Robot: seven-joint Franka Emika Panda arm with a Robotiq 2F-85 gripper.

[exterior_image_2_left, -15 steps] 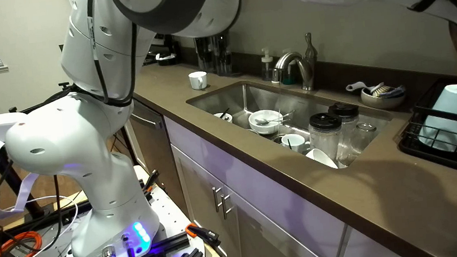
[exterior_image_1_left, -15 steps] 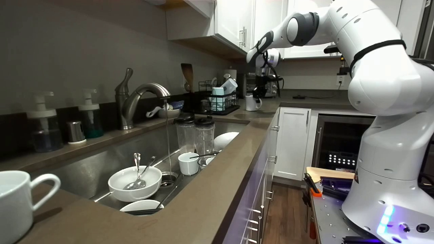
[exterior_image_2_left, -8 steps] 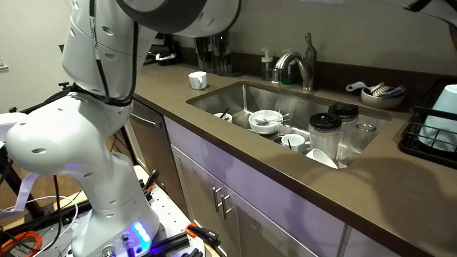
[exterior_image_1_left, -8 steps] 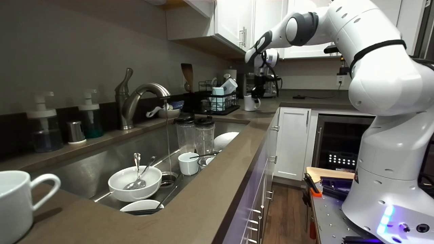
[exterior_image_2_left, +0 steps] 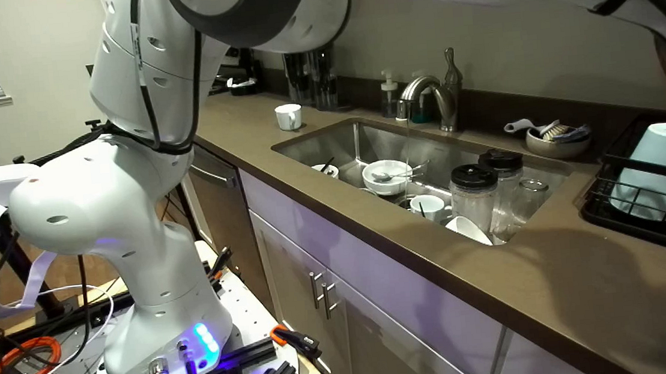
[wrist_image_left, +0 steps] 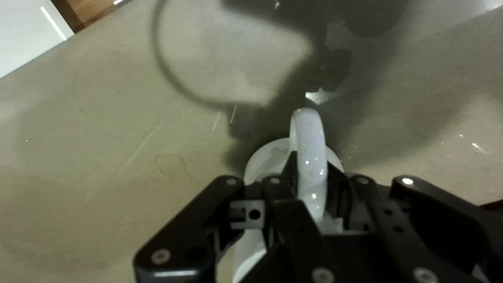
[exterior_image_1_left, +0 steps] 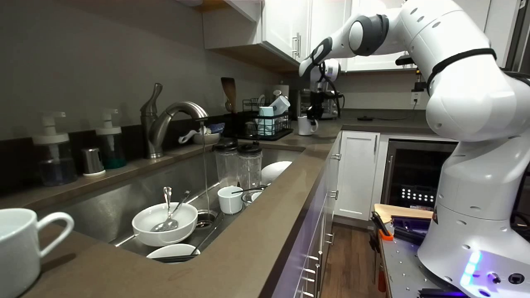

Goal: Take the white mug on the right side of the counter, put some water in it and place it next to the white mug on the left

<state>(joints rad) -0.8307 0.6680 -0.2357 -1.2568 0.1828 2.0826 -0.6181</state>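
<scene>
In an exterior view the left white mug [exterior_image_1_left: 18, 248] stands on the table [exterior_image_1_left: 256, 231]; water [exterior_image_1_left: 205, 178] falls from the faucet [exterior_image_1_left: 180, 108] into the sink [exterior_image_1_left: 99, 219]. Beyond, the pincer [wrist_image_left: 311, 167] pinches the handle [wrist_image_left: 309, 143] of the right white mug [exterior_image_1_left: 304, 126], upright, contact with the table unclear. The arm [exterior_image_1_left: 459, 107] arches in from the right, wrist [exterior_image_1_left: 332, 69] pointing down.

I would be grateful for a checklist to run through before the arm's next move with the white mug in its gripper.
1. Grip: ok; the gripper is shut on the mug handle, jaws either side.
2. Held mug upright: ok.
3. Held mug lifted off the counter: cannot tell.
4. Water running: ok; a thin stream falls from the faucet into the sink.
5. Low path to the faucet: not ok, I judge; lidded jars likely stand in the way.
6. Other white mug: ok; it stands upright on the counter.
</scene>
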